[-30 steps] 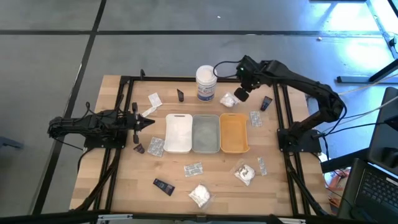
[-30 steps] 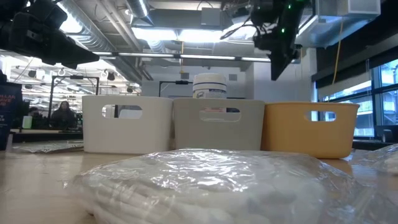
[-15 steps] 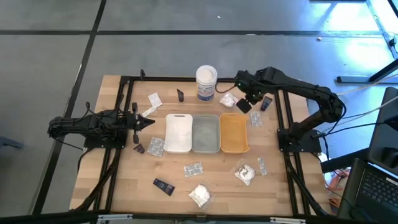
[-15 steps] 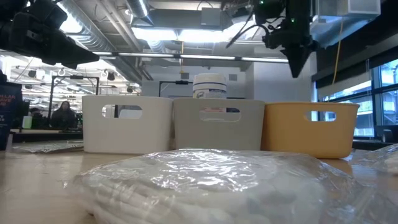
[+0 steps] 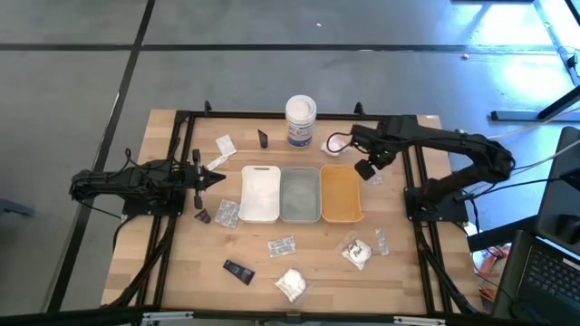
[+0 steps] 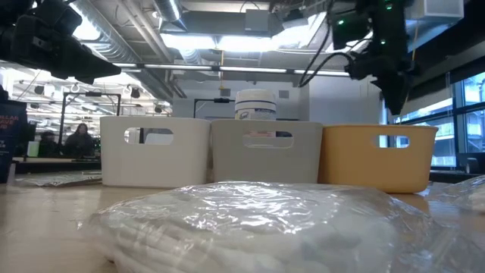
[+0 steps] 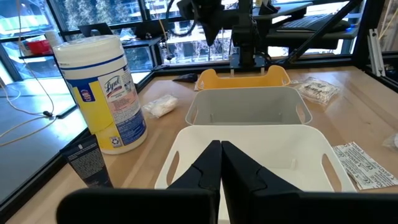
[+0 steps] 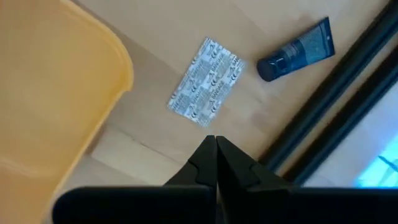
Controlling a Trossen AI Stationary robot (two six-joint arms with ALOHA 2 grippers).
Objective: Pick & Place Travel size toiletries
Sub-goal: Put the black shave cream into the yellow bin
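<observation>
The toiletries lie scattered on the wooden table: a printed sachet (image 8: 205,90) and a dark tube (image 8: 297,50) to the right of the orange tray (image 5: 341,210), a white wrapped bundle (image 5: 333,143) near the tub, and more sachets, tubes and bundles in front of and left of the trays. My right gripper (image 5: 365,169) points down, shut and empty, in the air over the sachet beside the orange tray; the right wrist view shows its tips (image 8: 216,146) closed. My left gripper (image 5: 216,177) waits shut at the table's left, level, facing the white tray (image 7: 249,140).
Three trays stand side by side at mid-table: white (image 5: 259,214), grey (image 5: 300,214) and orange. A tall white tub with a blue label (image 5: 301,120) stands behind them. A black frame rail (image 5: 410,163) runs along the right. A wrapped bundle (image 6: 258,220) fills the low view's foreground.
My right gripper has left the white bundle by the tub and swung toward the table's near and right edges, sinking a little and rolling about its own line. It now hangs over the sachet beside the orange tray. The bundle stays where it lay.
</observation>
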